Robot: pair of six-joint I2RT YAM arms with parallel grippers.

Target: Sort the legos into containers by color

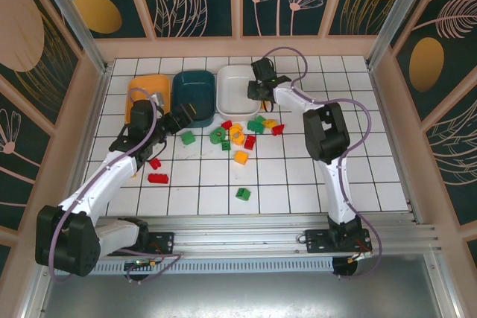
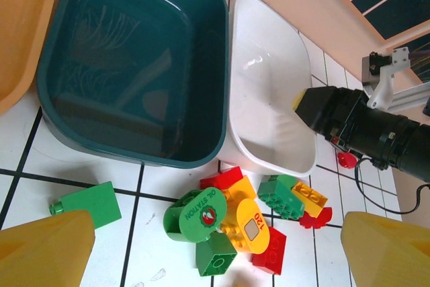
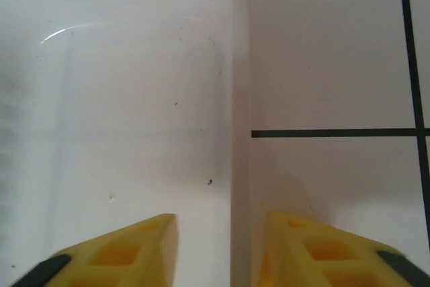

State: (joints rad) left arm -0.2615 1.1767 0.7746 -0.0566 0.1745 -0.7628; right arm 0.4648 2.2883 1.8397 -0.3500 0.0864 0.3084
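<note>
Three containers stand in a row at the back: an orange tray (image 1: 145, 87), a teal tray (image 1: 192, 94) and a white tray (image 1: 235, 87). Red, green and yellow legos (image 1: 240, 135) lie heaped just in front of the white tray. In the left wrist view the heap shows a green oval piece (image 2: 198, 214), a yellow oval piece (image 2: 250, 226) and a red brick (image 2: 272, 250). My left gripper (image 1: 175, 121) is open in front of the teal tray, holding nothing. My right gripper (image 1: 261, 88) hangs over the white tray's right rim (image 3: 232, 99), fingers apart with nothing between them.
Loose bricks lie apart from the heap: green (image 1: 188, 138), two red (image 1: 156, 171), yellow (image 1: 241, 157) and green (image 1: 243, 194). Wooden walls close in the tiled table on three sides. The right arm's black wrist (image 2: 363, 126) reaches in over the white tray.
</note>
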